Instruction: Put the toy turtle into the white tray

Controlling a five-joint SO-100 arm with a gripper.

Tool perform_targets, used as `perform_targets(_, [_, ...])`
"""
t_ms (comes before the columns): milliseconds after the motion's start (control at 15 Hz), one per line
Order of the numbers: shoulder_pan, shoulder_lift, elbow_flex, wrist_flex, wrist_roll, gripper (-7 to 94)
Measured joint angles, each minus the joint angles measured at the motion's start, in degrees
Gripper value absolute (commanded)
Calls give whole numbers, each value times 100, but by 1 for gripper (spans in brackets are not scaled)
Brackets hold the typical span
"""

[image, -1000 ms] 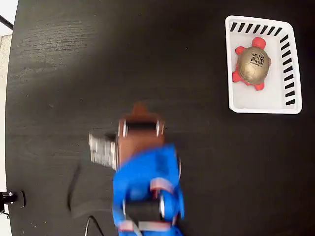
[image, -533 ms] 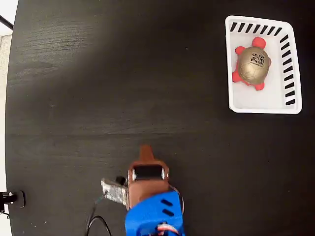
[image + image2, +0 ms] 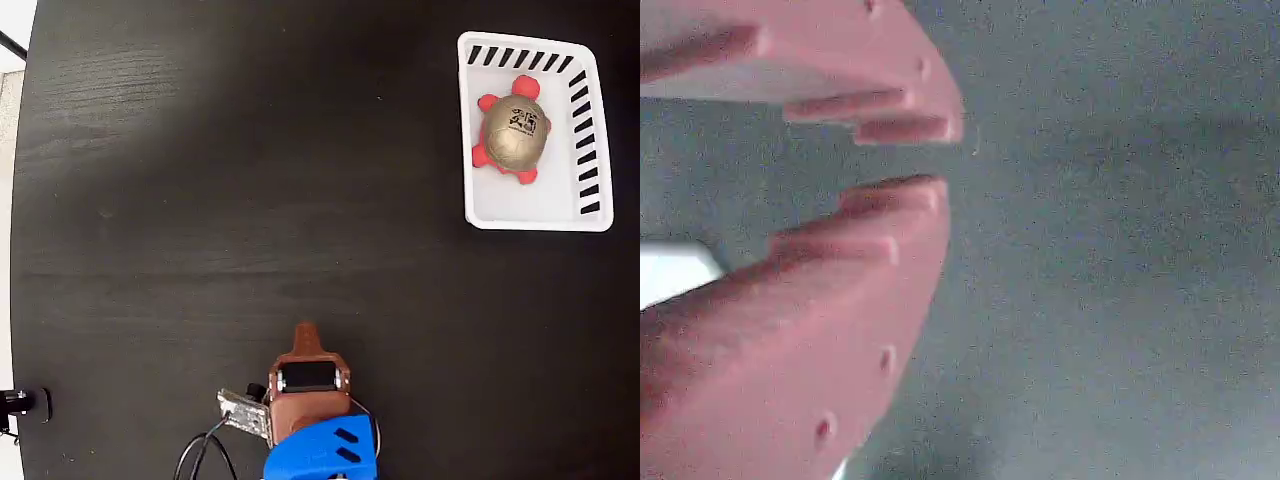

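The toy turtle (image 3: 514, 137), tan-gold shell with a black mark and red feet, lies inside the white tray (image 3: 478, 205) at the top right of the fixed view, toward the tray's far slotted end. My gripper (image 3: 305, 329) is far from it at the bottom centre, pulled back over bare table, its brown fingers together in a single tip. In the wrist view the gripper (image 3: 945, 158) shows two reddish fingers nearly meeting, with only a thin gap and nothing between them. Turtle and tray are out of the wrist view.
The table (image 3: 250, 150) is black wood grain, and its left edge runs down the picture's left side. A small circuit board (image 3: 243, 410) and a cable (image 3: 198, 456) hang beside the blue arm (image 3: 320, 455). A dark clamp (image 3: 22, 402) sits at the left edge.
The arm has drawn back toward the bottom edge of the fixed view, its tip moving down from mid-table. The turtle and tray have stayed put.
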Motion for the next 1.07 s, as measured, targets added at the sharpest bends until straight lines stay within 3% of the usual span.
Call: perform_targets(1067, [-264, 0, 0, 0, 0, 0])
